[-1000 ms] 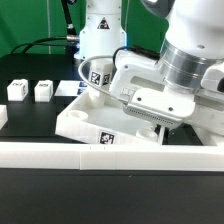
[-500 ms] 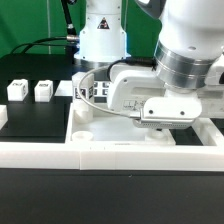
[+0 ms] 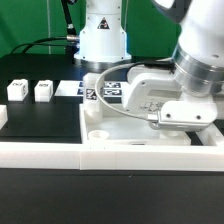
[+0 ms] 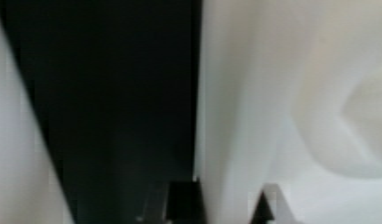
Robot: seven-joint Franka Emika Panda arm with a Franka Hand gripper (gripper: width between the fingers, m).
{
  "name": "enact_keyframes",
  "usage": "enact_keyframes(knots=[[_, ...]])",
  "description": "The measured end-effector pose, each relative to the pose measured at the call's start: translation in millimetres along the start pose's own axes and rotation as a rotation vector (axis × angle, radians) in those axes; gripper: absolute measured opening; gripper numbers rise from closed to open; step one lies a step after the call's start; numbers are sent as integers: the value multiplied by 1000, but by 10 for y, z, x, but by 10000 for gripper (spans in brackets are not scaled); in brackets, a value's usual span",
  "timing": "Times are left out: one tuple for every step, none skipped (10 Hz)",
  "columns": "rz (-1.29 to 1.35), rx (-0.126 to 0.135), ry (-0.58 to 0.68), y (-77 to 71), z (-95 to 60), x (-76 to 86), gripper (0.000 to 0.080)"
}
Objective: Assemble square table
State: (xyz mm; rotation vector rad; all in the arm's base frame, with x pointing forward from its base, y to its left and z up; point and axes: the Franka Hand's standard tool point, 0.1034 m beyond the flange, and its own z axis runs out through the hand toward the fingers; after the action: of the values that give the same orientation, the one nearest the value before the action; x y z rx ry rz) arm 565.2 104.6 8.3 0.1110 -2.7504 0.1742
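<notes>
Seemingly fingers point(image 4: 179, 206) closed tight, pinching square table point(image 3: 118, 122) edge.

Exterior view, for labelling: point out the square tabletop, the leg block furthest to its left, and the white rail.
square tabletop point(image 3: 112, 126), exterior view, top face by corner hole.
leg block point(image 3: 17, 90), exterior view, front face of the one furthest to its left.
white rail point(image 3: 50, 152), exterior view, top face.

No words, numbers or brand names can be read. Besides a warning triangle on the robot base and a small label on the gripper, the only signs are black-and-white square tags. One is on the left leg block point(image 3: 16, 90) and one on the second leg block point(image 3: 43, 91) just beside it, far on the exterior view's left, both too small to make out. Several more tags point(image 3: 112, 93) sit far in the middle, on a white part I cannot identify. The wrist view is too blurred to read.
</notes>
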Motion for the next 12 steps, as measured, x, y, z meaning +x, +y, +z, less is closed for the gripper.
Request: enact_keyframes(knots=[[19, -1, 7, 48, -20, -31, 60], [46, 3, 26, 96, -33, -51, 60], [65, 9, 45, 136, -65, -101, 60], [87, 19, 64, 141, -93, -126, 60], [99, 25, 77, 144, -111, -133, 60], [99, 26, 82, 143, -113, -123, 60], [100, 26, 85, 127, -104, -115, 60], [102, 26, 89, 110, -86, -109, 60], [103, 26, 91, 108, -74, -109, 61], [108, 33, 95, 63, -77, -103, 61], [113, 42, 100, 7, -82, -93, 229], [116, 57, 106, -64, -92, -82, 418]])
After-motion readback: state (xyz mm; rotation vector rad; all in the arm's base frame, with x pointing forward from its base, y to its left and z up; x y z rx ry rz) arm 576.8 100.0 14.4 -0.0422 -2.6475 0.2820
